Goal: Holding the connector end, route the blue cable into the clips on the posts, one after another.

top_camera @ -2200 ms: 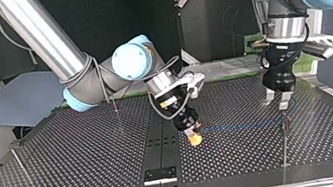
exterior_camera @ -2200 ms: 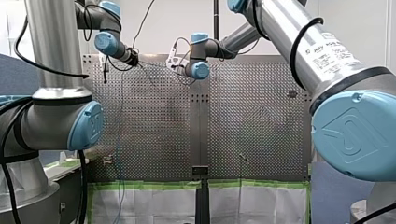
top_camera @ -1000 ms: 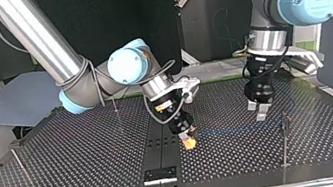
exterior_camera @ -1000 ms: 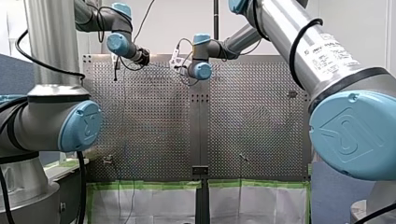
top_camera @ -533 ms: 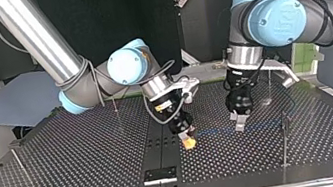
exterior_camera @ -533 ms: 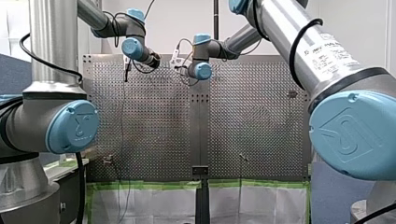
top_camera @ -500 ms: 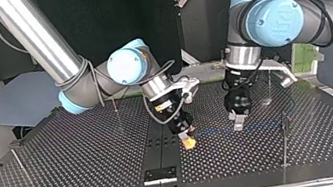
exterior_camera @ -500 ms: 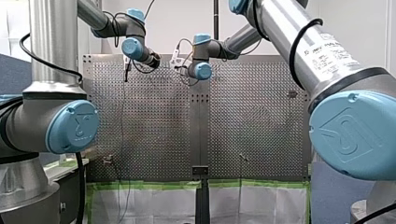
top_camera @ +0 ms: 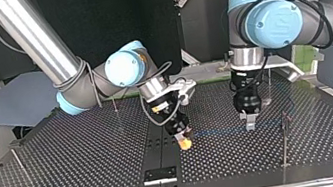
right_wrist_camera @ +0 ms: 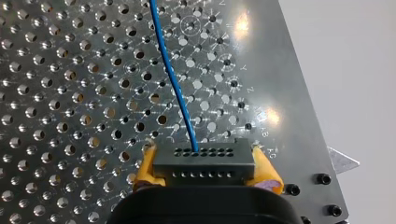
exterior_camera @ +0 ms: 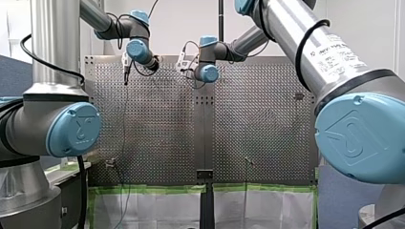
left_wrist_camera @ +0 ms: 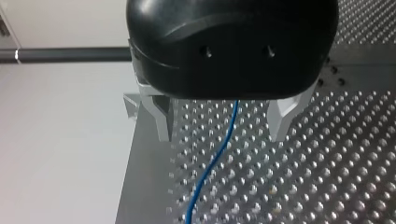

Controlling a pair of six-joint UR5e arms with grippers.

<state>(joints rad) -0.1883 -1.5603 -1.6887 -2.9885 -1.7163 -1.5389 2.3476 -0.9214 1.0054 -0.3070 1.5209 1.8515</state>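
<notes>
In the right wrist view my right gripper (right_wrist_camera: 203,175) is shut, its yellow pads (right_wrist_camera: 147,165) clamping a grey connector (right_wrist_camera: 203,161). The blue cable (right_wrist_camera: 175,79) leaves the connector over the perforated plate. In the top view that gripper (top_camera: 184,142) sits near the middle, and the cable (top_camera: 221,129) runs level toward a thin post (top_camera: 284,128) at the right. My left gripper (top_camera: 248,123) hangs over the cable between connector and post. Its metal fingers (left_wrist_camera: 159,116) stand open, with the cable (left_wrist_camera: 219,154) passing between them, untouched.
More thin posts stand at the top view's left edge (top_camera: 18,160) and toward the back (top_camera: 114,104). A black bracket (top_camera: 159,174) sits at the near edge of the perforated table (top_camera: 79,163). In the front view a post (exterior_camera: 248,161) rises near the table's front.
My left gripper came in from the post toward the middle of the top view and down over the cable, then shifted slightly back right. My right gripper with the connector edged left.
</notes>
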